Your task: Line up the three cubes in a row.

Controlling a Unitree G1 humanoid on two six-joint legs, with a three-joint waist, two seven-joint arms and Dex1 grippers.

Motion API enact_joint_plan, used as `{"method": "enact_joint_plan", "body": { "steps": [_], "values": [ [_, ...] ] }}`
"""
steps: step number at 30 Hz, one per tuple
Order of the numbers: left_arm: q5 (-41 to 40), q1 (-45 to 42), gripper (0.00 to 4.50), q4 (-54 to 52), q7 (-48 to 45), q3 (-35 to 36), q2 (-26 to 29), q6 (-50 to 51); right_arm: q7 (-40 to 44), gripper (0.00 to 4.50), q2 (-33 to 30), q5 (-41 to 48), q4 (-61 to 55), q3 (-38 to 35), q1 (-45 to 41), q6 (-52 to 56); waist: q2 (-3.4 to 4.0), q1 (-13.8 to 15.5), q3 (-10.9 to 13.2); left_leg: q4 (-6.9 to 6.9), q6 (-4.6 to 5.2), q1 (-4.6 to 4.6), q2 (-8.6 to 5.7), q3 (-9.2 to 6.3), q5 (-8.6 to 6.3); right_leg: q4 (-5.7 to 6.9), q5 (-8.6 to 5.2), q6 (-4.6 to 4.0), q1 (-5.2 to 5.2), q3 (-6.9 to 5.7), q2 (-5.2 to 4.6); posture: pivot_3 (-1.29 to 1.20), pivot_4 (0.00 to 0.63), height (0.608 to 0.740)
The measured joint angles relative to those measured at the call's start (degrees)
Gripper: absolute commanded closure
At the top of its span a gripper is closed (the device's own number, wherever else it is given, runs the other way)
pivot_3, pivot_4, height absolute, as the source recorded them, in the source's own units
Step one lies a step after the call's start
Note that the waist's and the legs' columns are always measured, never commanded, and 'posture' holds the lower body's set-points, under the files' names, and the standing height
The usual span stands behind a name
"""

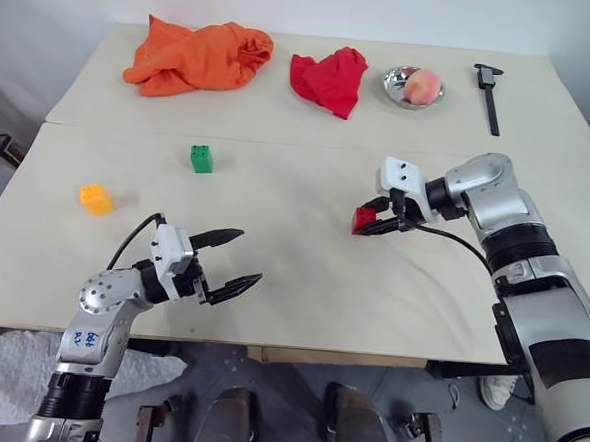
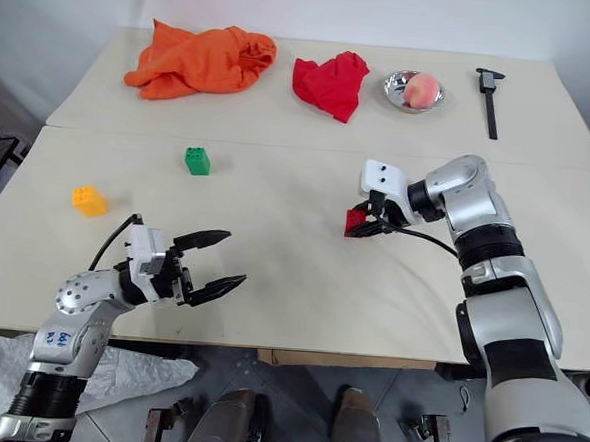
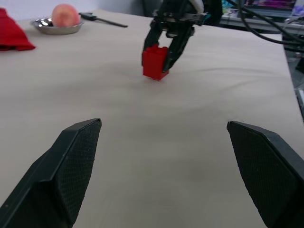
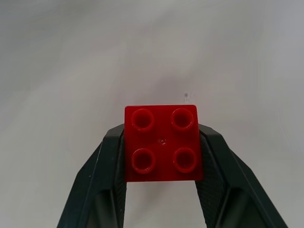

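A: Left wrist view first: your left gripper [image 3: 164, 175] has its fingers spread wide over bare table [image 3: 118, 142], holding nothing. Just beyond, your right gripper [image 1: 379, 222] pinches the red cube [image 1: 364, 220] by two opposite flat sides.

B: Will that grip hold?

A: I'd judge so. It looks like light, stiff plastic, smooth on the walls, so squeeze square on the faces, below the studs, never on the corners.

B: And the others?

A: The yellow-orange cube [image 1: 96, 199] sits near your left edge, the green cube [image 1: 202, 158] farther back toward the middle, all three well apart.
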Motion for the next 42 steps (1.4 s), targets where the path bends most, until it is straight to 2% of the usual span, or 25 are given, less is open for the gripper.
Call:
{"method": "enact_joint_plan", "body": {
  "steps": [9, 12, 17, 21, 24, 29, 32, 35, 39, 41, 42],
  "values": [
    [-0.2, 3.9, 0.00, -3.1, 3.1, 3.0, 0.8, 0.7, 0.5, 0.01, 1.6, 0.0, 5.7, -2.1, -0.7, -5.9, 0.01, -0.4, 0.0, 0.00, -0.01, 0.03, 0.00, 0.01, 0.00, 0.02, 0.00, 0.00, 0.00, 0.04, 0.00, 0.00, 0.150, 0.740],
    [-0.3, 7.0, 0.00, -4.8, 4.8, 5.2, 0.8, 0.7, 2.4, 0.01, 0.6, 4.5, 5.9, -7.6, -0.5, -8.7, 0.01, -0.4, 0.0, -0.02, -0.02, 0.02, 0.01, 0.01, -0.01, -0.01, 0.00, 0.00, 0.00, 0.04, 0.00, 0.00, 0.150, 0.740],
    [-1.5, 14.2, 0.00, -4.9, 9.7, 14.2, -1.0, -0.9, 5.8, 0.01, -4.5, 13.5, 3.8, -17.0, 4.7, -9.6, -0.01, -0.2, 0.0, 0.00, 0.02, 0.06, 0.01, 0.00, -0.07, -0.07, 0.00, 0.00, 0.09, 0.03, -0.01, 0.00, 0.150, 0.740],
    [-1.8, 19.9, 0.00, -3.9, 15.2, 21.5, -5.5, -4.5, 6.1, 0.01, -6.9, 19.2, -3.0, -20.2, 12.9, -5.4, -0.01, -0.3, 0.0, -0.02, 0.00, 0.11, 0.04, 0.05, -0.10, -0.03, 0.00, 0.00, 0.08, 0.05, -0.01, 0.00, 0.150, 0.740],
    [-2.6, 25.1, 0.00, -4.1, 20.2, 27.2, -9.8, -5.8, 5.6, 0.01, -7.4, 23.4, -10.4, -24.7, 22.0, -6.1, -0.04, -0.2, 0.0, -0.02, 0.03, 0.13, 0.05, 0.11, -0.16, -0.08, 0.00, 0.00, 0.08, 0.06, 0.00, 0.00, 0.150, 0.740],
    [-6.4, 30.0, 0.00, -11.7, 24.9, 28.3, -14.0, -2.9, 1.4, 0.01, -4.4, 27.3, -11.6, -29.9, 27.9, -8.0, -0.12, 0.0, 0.1, 0.10, 0.06, 0.15, 0.06, 0.15, -0.17, -0.03, 0.04, -0.01, 0.11, 0.16, -0.02, 0.00, 0.150, 0.740],
    [-8.5, 30.8, 0.00, -17.3, 27.9, 27.6, -14.7, -0.4, -1.5, 0.01, -4.1, 28.4, -13.5, -32.2, 29.2, -8.2, -0.12, 0.1, 0.1, 0.10, 0.06, 0.18, 0.06, 0.15, -0.18, -0.01, 0.05, -0.02, 0.10, 0.19, -0.02, 0.00, 0.150, 0.740],
    [-9.1, 28.9, 0.00, -20.6, 31.8, 25.7, -14.6, 3.2, -3.2, 0.01, -3.4, 28.9, -16.8, -33.1, 31.6, -8.5, -0.12, 0.1, 0.1, 0.10, 0.06, 0.18, 0.06, 0.15, -0.18, -0.01, 0.05, -0.03, 0.10, 0.18, -0.02, 0.00, 0.150, 0.740],
    [-10.9, 19.8, 0.00, -22.6, 38.2, 21.4, -13.7, 10.7, -4.6, 0.01, -1.5, 30.0, -22.1, -32.9, 34.7, -6.4, -0.11, 0.7, 0.1, 0.14, 0.06, 0.21, 0.05, 0.15, -0.16, 0.08, 0.07, -0.05, 0.10, 0.22, -0.02, 0.00, 0.150, 0.740],
    [-7.8, 3.8, 0.00, -17.1, 45.5, 16.6, -11.3, 18.9, -5.2, 0.01, -0.6, 31.3, -25.9, -32.3, 35.5, -3.5, -0.10, 2.3, 0.1, 0.21, 0.02, 0.18, -0.01, 0.01, 0.01, 0.26, 0.09, -0.09, 0.09, 0.16, -0.01, 0.00, 0.150, 0.740],
    [-6.2, -0.7, 0.00, -15.4, 47.5, 15.1, -10.5, 21.0, -5.5, 0.01, 0.0, 32.1, -27.5, -31.9, 35.3, -2.2, -0.15, 2.3, 0.1, 0.21, -0.02, 0.18, 0.02, 0.03, 0.06, 0.25, 0.16, -0.18, 0.08, 0.17, 0.03, 0.00, 0.150, 0.740]
  ]
}}
